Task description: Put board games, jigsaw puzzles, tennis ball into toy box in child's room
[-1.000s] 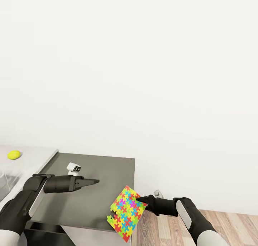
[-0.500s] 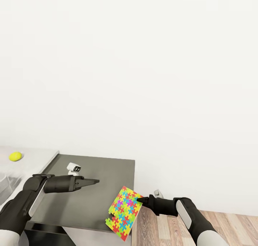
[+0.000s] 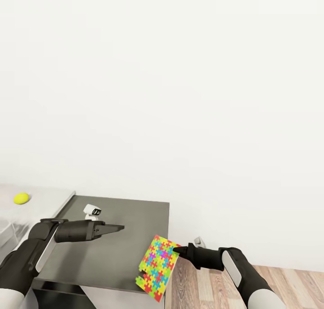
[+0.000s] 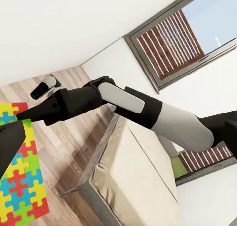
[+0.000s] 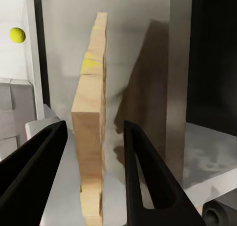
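Puzzle point(image 3: 158, 267) pinched by right gripper point(image 3: 179, 250) off the table point(image 3: 121, 237) edge (tilted); tennis ball point(image 3: 20, 198) at 9 o'clock; left gripper point(image 3: 118, 228) wide open.

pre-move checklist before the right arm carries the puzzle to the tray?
1. Puzzle held: ok by head view, right gripper at its upper edge; in the right wrist view the fingers stand apart either side of it, contact cannot tell.
2. Puzzle off the desk: ok, hanging tilted past the corner.
3. Left gripper empty: ok, open over the dark desk section.
4. Tray visible: barely, corner at far left; contents cannot tell.
5. Tennis ball still outside tray: ok, on the pale top.
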